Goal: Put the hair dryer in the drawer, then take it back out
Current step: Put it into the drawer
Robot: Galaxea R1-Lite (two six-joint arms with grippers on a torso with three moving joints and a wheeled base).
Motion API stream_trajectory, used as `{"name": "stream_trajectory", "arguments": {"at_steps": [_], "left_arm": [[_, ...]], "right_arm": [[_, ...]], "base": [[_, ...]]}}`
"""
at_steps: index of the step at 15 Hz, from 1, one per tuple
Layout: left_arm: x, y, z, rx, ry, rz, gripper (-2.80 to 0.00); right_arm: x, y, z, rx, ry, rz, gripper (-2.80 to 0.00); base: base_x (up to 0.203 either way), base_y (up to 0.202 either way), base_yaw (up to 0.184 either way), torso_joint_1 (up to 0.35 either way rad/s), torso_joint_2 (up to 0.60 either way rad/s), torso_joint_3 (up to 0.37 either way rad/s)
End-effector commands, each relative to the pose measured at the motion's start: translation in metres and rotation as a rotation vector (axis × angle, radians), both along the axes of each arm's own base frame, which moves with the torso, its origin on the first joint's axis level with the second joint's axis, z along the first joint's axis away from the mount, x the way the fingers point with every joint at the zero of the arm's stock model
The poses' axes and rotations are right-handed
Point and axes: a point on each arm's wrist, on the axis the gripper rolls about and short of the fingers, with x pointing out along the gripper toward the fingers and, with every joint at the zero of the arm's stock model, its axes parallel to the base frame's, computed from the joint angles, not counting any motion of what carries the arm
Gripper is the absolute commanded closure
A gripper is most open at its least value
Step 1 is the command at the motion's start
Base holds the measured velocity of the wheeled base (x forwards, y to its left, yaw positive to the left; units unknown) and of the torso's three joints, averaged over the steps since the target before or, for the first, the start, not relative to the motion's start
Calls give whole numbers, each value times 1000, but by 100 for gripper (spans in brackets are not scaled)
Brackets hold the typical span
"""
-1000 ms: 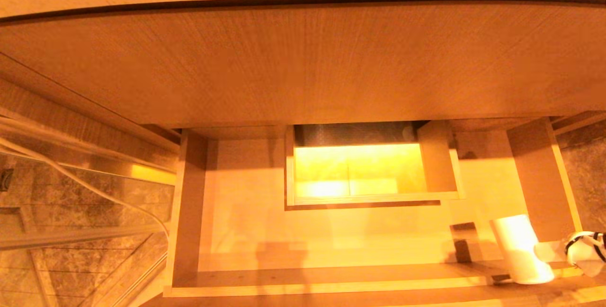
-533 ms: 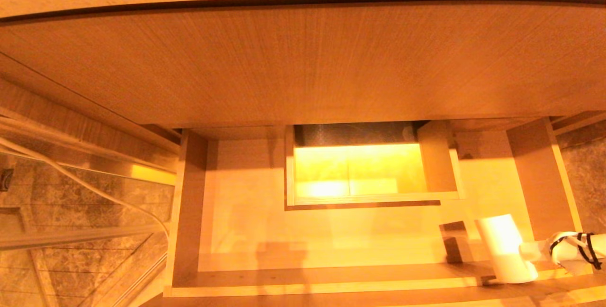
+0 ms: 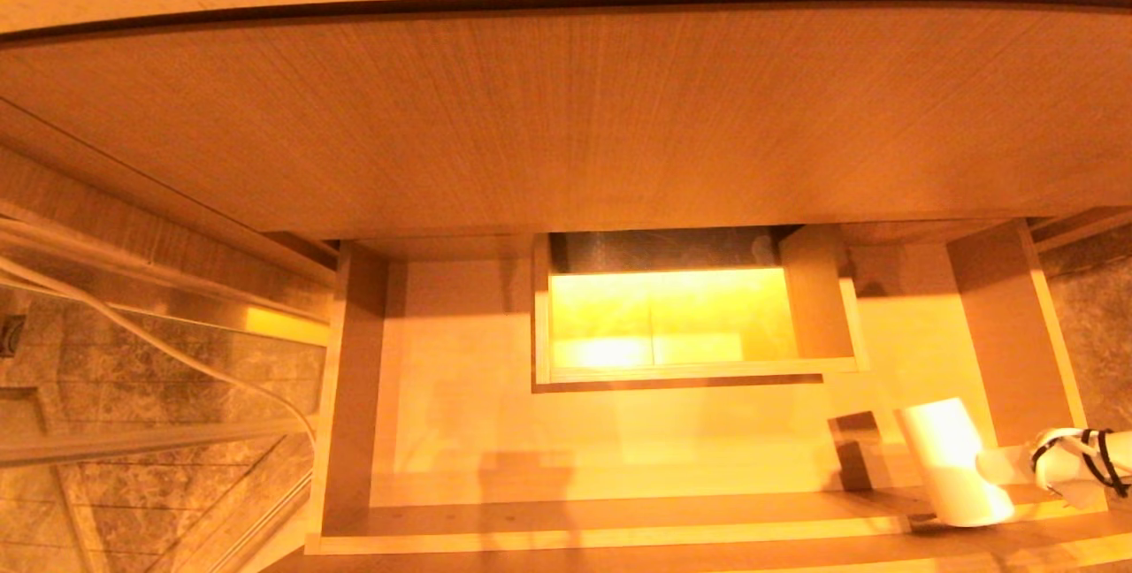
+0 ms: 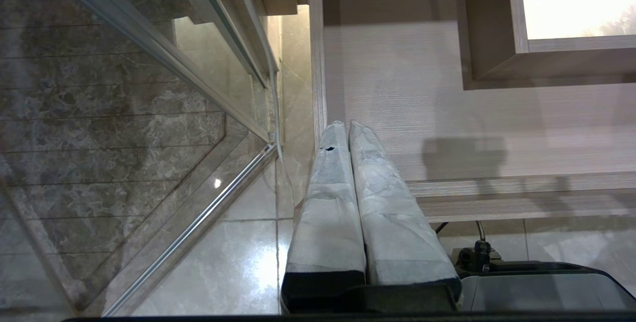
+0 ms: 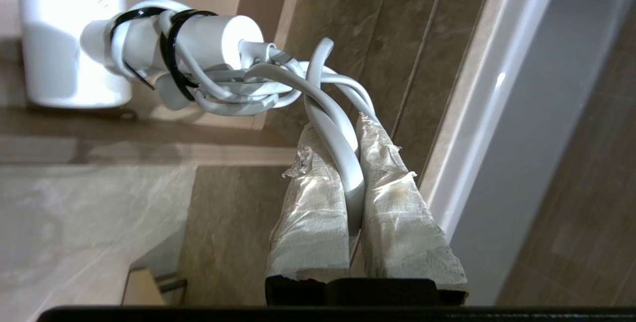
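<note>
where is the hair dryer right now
In the head view the hair dryer hangs over the open drawer's front right corner, carried by its cord in the right gripper.

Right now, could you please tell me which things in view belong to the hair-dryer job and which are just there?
Belonging to the job:
- small white hair dryer with its cord bound by black ties
- wide light wood-grain drawer, open
- right gripper, shut on the cord

Just there:
- left gripper, shut, idle
- glass shower panel
- marble floor tiles
</note>
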Motion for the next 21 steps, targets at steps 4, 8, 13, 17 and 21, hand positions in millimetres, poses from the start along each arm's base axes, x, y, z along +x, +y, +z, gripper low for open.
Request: {"name": "stream_trajectory", "arguments": {"at_steps": [4, 8, 13, 17, 21], "left_arm": [[0, 0, 0, 0, 0, 0, 0], [0, 0, 0, 0, 0, 0, 0], [0, 0, 0, 0, 0, 0, 0], [0, 0, 0, 0, 0, 0, 0], [0, 0, 0, 0, 0, 0, 0]], "right_arm": [[11, -5, 5, -9, 6, -2, 0], [25, -12, 13, -28, 18, 1, 0], [43, -20, 18, -9, 55, 13, 0], [60, -23, 21, 2, 83, 69, 0], [81, -26, 21, -4, 75, 108, 0]], "base": [[0, 0, 0, 0, 0, 0], [0, 0, 0, 0, 0, 0], [0, 0, 0, 0, 0, 0], [0, 0, 0, 0, 0, 0], [0, 0, 0, 0, 0, 0]]}}
